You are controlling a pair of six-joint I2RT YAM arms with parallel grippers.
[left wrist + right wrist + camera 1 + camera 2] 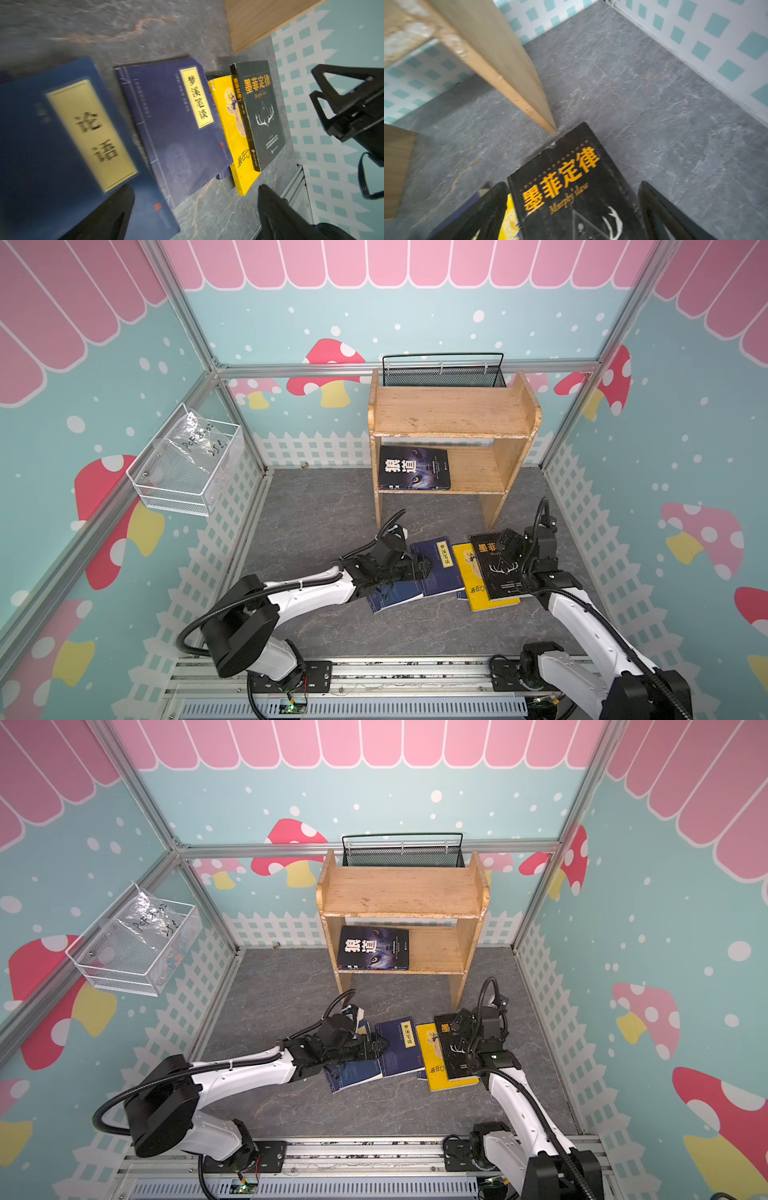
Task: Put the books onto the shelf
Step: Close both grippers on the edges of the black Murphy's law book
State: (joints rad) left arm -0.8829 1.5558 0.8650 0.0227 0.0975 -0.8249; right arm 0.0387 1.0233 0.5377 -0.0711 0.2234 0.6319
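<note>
The left arm (pixel 307 593) covers most of the near navy book (pixel 395 598). A third navy book (pixel 460 594) shows only a corner under the yellow book (pixel 478 593). The right arm (pixel 573 614) hides the black book's (pixel 496 572) right edge. The bag's (pixel 195 439) writing is unreadable.
</note>
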